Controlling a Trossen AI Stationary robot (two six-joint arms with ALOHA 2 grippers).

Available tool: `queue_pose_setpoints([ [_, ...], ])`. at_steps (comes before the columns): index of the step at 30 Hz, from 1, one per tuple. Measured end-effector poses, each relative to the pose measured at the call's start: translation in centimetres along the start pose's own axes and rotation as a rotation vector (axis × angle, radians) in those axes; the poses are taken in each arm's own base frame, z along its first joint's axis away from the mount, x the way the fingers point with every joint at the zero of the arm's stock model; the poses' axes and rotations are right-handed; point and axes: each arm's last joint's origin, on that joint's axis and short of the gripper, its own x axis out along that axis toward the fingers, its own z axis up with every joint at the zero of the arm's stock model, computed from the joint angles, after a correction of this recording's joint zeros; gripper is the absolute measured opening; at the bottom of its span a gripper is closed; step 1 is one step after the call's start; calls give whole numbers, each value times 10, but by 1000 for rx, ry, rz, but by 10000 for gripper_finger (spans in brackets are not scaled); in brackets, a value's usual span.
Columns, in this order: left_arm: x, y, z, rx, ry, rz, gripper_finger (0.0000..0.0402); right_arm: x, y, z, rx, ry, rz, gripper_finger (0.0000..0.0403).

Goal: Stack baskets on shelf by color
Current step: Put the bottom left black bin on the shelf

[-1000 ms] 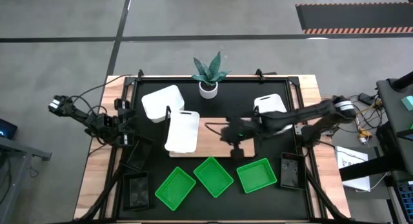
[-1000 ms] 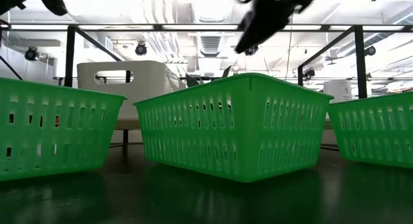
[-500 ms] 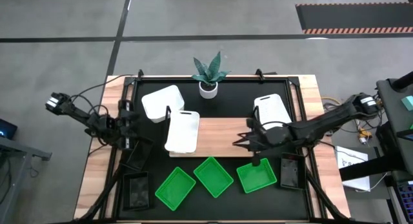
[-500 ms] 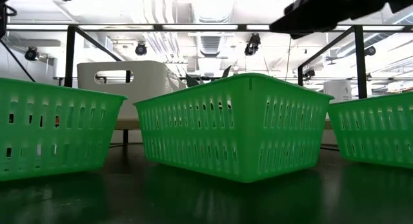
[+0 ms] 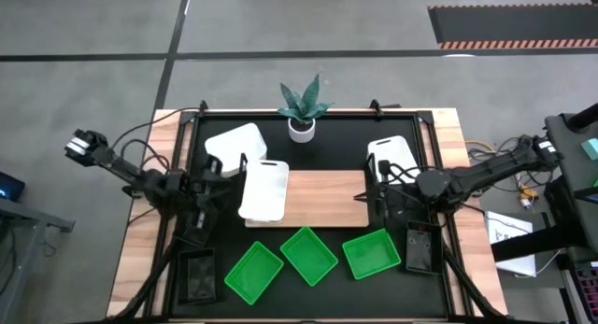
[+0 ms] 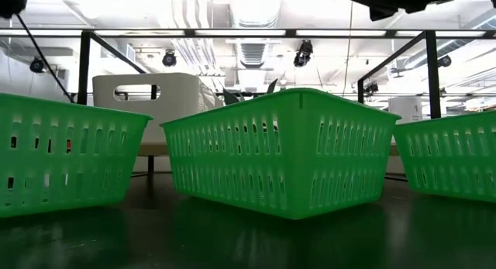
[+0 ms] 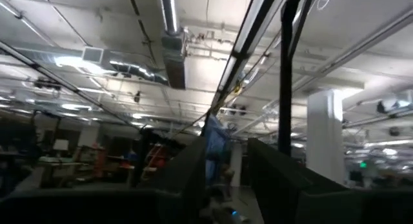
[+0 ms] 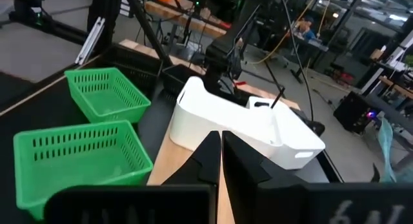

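Note:
The wooden shelf (image 5: 322,198) lies mid-table. One white basket (image 5: 264,189) rests with its right part on the shelf's left end. Two more white baskets (image 5: 235,147) (image 5: 391,156) sit behind it. Three green baskets (image 5: 253,271) (image 5: 309,254) (image 5: 371,254) stand in a row in front. Black baskets sit at the left (image 5: 198,273) and right (image 5: 419,245). My right gripper (image 5: 366,198) is shut and empty above the shelf's right end. My left gripper (image 5: 215,173) is open and empty beside the left white baskets; its wrist view points up at the ceiling.
A white pot with a plant (image 5: 301,126) stands at the far middle of the black mat (image 5: 327,151). Another black basket (image 5: 201,221) lies under my left arm. The shelf's middle (image 5: 322,198) is bare wood. A dark frame runs around the mat.
My right gripper has drawn back from over the shelf's middle toward the table's right edge and now hangs over the shelf's right end. My left gripper has moved toward the table's right, closer to the left white baskets. No basket has moved.

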Motion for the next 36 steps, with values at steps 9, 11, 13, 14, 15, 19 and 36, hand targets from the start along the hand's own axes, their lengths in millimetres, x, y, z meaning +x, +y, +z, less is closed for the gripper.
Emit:
queue_pose_setpoints([
  [9,42,-35,19,-56,164,76,99,-8,-1,-4,-25,22,7,9],
  [11,50,-43,23,-86,236,167,99,-8,0,-5,-28,34,11,9],
  [13,56,-52,26,-96,333,219,99,-8,0,-7,-32,50,16,9],
  [14,59,-57,28,-108,377,237,99,-7,0,-7,-33,54,17,9],
  [15,61,-61,32,-122,418,255,99,-7,0,-7,-34,58,18,8],
  [19,67,-78,44,-245,569,304,99,-8,0,-7,-19,56,17,9],
  [36,68,-153,-14,-646,1431,471,91,-7,0,-7,-4,61,19,9],
])
